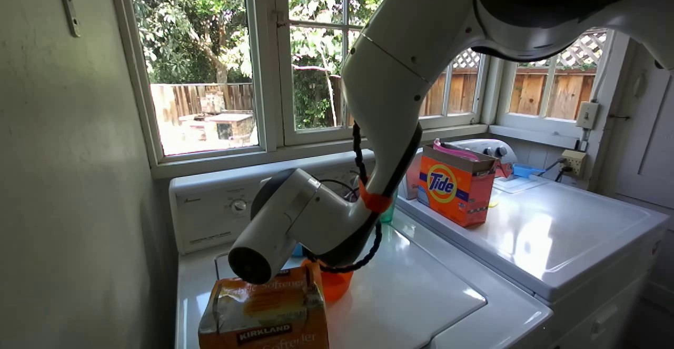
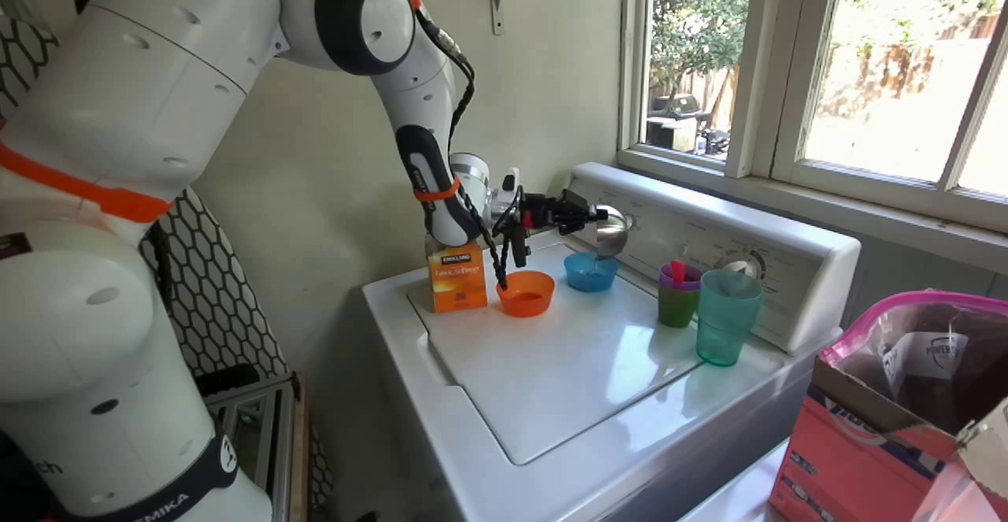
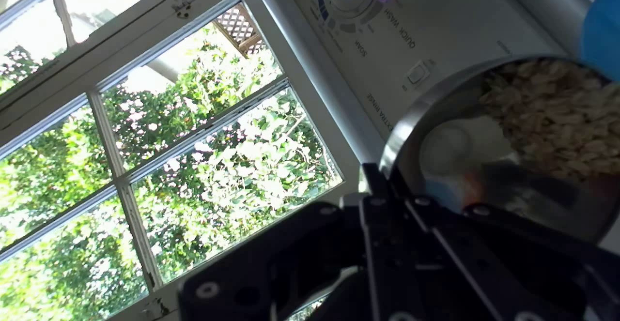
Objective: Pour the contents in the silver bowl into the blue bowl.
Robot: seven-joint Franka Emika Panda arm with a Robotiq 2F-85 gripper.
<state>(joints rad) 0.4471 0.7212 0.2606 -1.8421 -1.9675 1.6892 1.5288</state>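
We see the silver bowl [image 2: 614, 237] tilted in the air above the blue bowl [image 2: 591, 273]; whether the two touch, we cannot tell from these angles. In the wrist view we look into the silver bowl and find pale flakes [image 3: 562, 122] gathered on the side nearest the blue bowl, while the bare metal next to them mirrors blurred patches of colour. The gripper [image 3: 382, 173] grasps the silver bowl by its rim, the edge pinched between its fingers. What lies inside the blue bowl we cannot make out; it rests on top of the white washing machine [image 2: 567, 380]. Near it is an orange bowl [image 2: 525, 295], and just beside that stands the Kirkland softener box [image 2: 459, 290]. By the control panel [image 3: 465, 25] we have a green and purple cup pair [image 2: 678, 301] with something red sticking out, and a teal tumbler [image 2: 728, 321] upright next to it. The arm [image 2: 181, 57] bends down over all this. On the neighbouring white appliance [image 1: 568, 228] we find an orange Tide box [image 1: 450, 188], and through the windows [image 1: 195, 49] we see trees and a wooden fence.
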